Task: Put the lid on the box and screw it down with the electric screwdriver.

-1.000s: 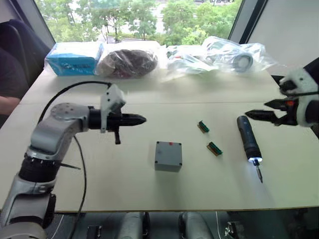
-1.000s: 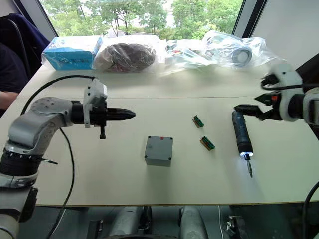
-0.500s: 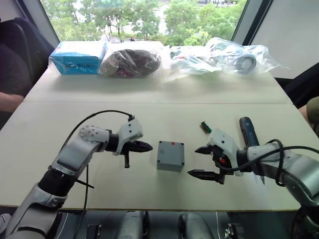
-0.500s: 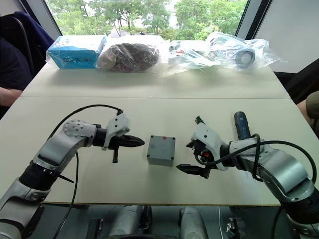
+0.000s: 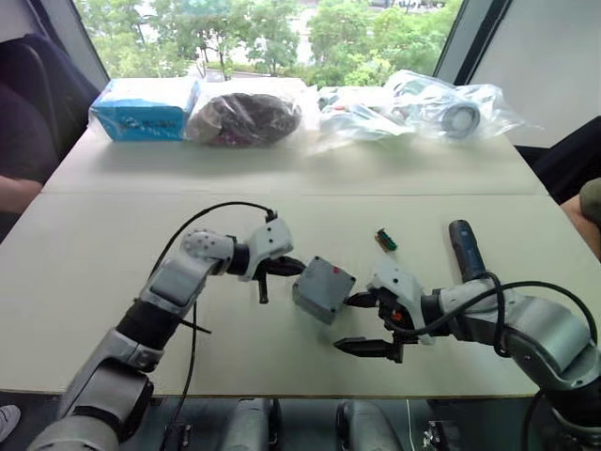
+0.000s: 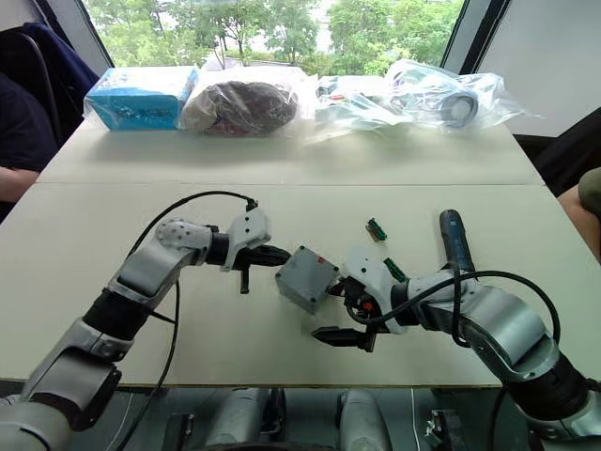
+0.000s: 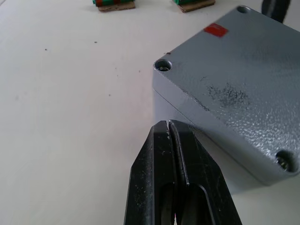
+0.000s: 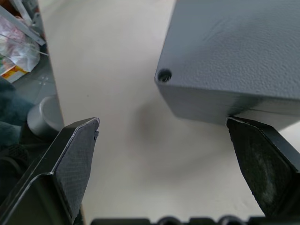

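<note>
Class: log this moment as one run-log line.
left tool: shut, at box | right tool: open, beside box | electric screwdriver: on table

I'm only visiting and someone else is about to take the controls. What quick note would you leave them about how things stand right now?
Left gripper: shut, tips at the far-left edge of the box.
Right gripper: open, one finger against the box's right side.
The box sits mid-table, turned at an angle, with the lid already on it.
The electric screwdriver lies untouched on the table to the right, beyond the right arm.
Done: lid placed. Left: pick up the screwdriver and drive the corner screws.
</note>
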Controlling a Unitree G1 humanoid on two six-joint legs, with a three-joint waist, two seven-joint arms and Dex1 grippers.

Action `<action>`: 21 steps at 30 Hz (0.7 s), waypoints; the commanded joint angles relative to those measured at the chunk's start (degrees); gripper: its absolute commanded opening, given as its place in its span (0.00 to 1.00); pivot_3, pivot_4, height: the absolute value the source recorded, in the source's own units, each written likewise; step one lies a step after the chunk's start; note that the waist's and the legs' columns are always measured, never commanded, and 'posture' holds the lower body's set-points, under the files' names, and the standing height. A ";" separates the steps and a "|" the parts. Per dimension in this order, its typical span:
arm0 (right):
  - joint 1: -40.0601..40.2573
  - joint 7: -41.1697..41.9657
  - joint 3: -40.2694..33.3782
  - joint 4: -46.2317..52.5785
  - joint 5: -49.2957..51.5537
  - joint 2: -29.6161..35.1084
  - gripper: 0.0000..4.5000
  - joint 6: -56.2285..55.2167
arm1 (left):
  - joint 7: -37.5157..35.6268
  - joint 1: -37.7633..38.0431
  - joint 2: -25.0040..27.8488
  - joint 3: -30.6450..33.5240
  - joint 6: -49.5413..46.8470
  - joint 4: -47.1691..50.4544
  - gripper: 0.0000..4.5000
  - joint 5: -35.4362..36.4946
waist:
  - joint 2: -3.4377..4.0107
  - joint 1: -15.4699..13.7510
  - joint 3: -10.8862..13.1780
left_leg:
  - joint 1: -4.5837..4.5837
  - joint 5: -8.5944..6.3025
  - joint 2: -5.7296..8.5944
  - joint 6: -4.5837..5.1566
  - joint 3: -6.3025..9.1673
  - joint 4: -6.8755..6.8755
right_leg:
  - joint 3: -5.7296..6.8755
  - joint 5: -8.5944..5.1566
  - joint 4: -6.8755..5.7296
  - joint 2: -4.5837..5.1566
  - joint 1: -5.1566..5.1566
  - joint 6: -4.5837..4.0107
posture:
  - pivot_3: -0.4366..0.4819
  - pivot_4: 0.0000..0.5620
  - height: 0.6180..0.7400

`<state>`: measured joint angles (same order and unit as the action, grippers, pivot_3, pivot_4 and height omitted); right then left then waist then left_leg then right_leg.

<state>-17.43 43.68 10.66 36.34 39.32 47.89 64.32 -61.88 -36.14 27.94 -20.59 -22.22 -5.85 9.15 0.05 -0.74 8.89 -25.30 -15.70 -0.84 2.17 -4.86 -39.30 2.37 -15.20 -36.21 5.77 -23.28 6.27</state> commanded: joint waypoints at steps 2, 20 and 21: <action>-0.49 0.69 -4.37 2.95 0.82 3.23 0.99 -0.47 | -0.91 -0.73 2.67 2.53 0.69 2.01 0.00 -0.16 | 0.00 0.02 0.00 | 0.00 0.01 -0.01 -0.01 0.00 0.00 | 0.00 0.00 -0.01 0.00 -0.02 0.00 | 0.48 0.27 1.00; -3.68 5.27 3.38 -6.96 -13.82 3.96 0.99 -16.59 | -5.01 6.91 7.90 1.03 -4.54 13.13 0.00 1.62 | 0.00 0.01 0.00 | 0.01 0.11 -0.01 -0.19 -0.02 0.00 | 0.00 -0.01 -0.03 -0.02 -0.02 0.00 | 0.48 0.27 1.00; -3.33 5.54 3.19 -6.34 -13.27 3.69 0.99 -16.25 | -4.70 6.88 7.58 1.18 -4.43 12.98 0.00 1.49 | 0.00 0.00 0.00 | 0.01 0.11 -0.01 -0.19 -0.01 0.01 | 0.00 -0.01 -0.03 -0.03 -0.02 0.01 | 0.48 0.27 1.00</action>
<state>-20.43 48.52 14.87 27.61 25.26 52.03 48.35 -67.19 -29.18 35.58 -20.01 -26.76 5.46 10.33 0.05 -0.74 8.89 -25.29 -15.59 -0.87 1.98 -4.87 -39.30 2.37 -15.21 -36.24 5.73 -23.29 6.27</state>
